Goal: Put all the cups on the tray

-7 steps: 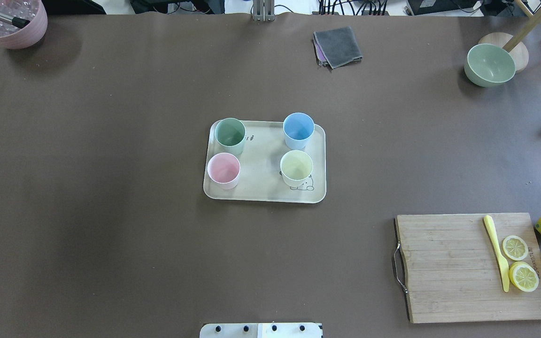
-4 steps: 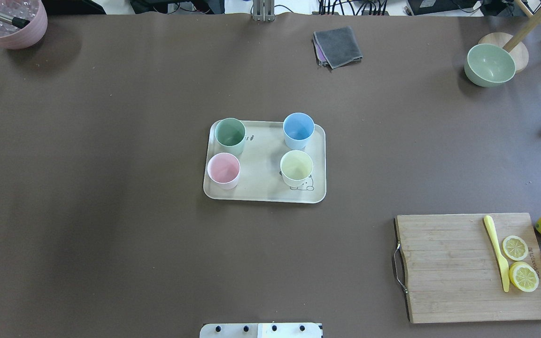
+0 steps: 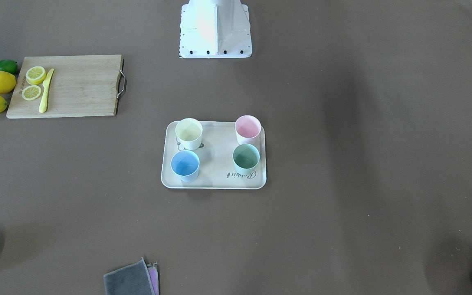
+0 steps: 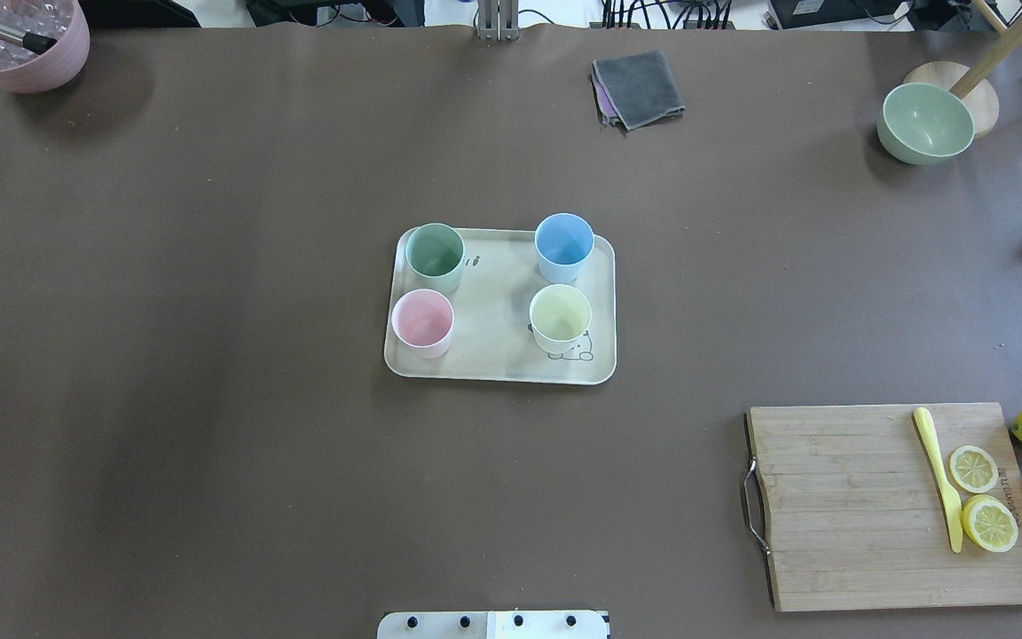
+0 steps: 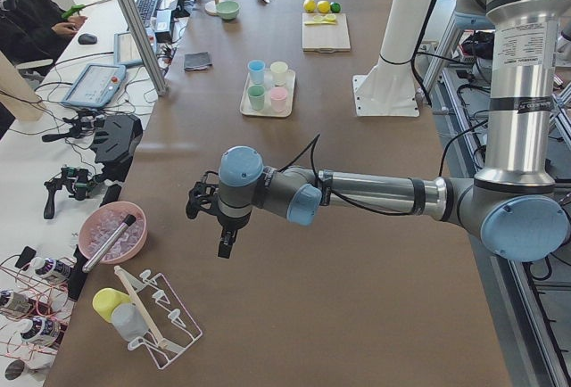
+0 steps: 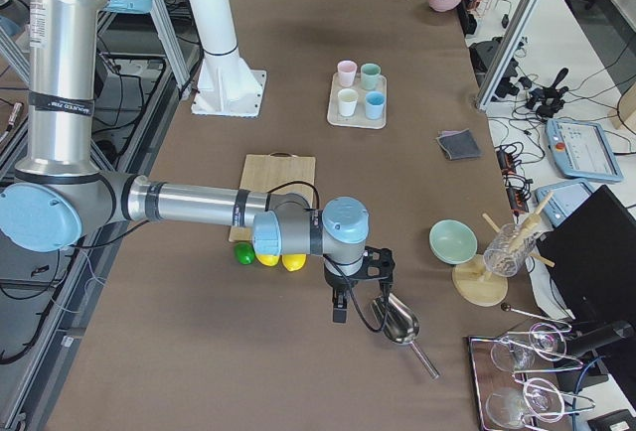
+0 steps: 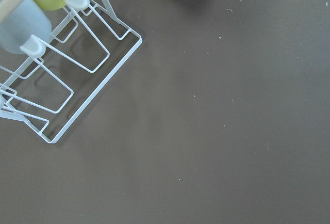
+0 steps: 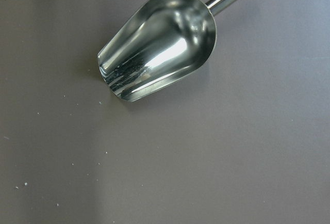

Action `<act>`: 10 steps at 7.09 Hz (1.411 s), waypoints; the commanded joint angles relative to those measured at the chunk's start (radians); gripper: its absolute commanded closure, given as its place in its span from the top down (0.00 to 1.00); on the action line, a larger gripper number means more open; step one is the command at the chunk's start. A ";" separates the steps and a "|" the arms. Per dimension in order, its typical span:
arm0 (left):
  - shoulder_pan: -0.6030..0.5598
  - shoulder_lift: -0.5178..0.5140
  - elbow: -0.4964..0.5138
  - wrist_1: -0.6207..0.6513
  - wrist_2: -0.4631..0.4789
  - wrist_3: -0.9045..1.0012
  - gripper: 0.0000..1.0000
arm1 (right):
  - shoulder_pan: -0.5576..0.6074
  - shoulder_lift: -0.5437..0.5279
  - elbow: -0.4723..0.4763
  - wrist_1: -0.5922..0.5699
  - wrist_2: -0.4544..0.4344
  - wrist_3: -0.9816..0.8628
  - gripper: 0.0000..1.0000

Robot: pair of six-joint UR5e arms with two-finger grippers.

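While four empty cups (image 4: 422, 321) stand on the tray (image 4: 498, 306), both left tool (image 5: 223, 242) and right tool (image 6: 341, 309) are apart.

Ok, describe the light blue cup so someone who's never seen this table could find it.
At the middle of the brown table lies a beige tray. From the robot's side, the light blue cup stands at its far right corner, behind the pale yellow cup and right of the mint green cup. It is the only blue one there.
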 commanded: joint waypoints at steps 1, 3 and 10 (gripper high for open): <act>0.001 -0.006 -0.002 0.033 0.002 -0.002 0.97 | -0.009 0.072 0.014 -0.059 0.009 0.062 1.00; 0.002 -0.043 -0.010 0.117 0.004 -0.003 0.97 | -0.020 0.076 0.013 -0.060 0.067 0.076 1.00; 0.002 -0.043 -0.003 0.113 0.002 0.000 0.97 | -0.026 0.073 0.009 -0.049 0.060 0.075 1.00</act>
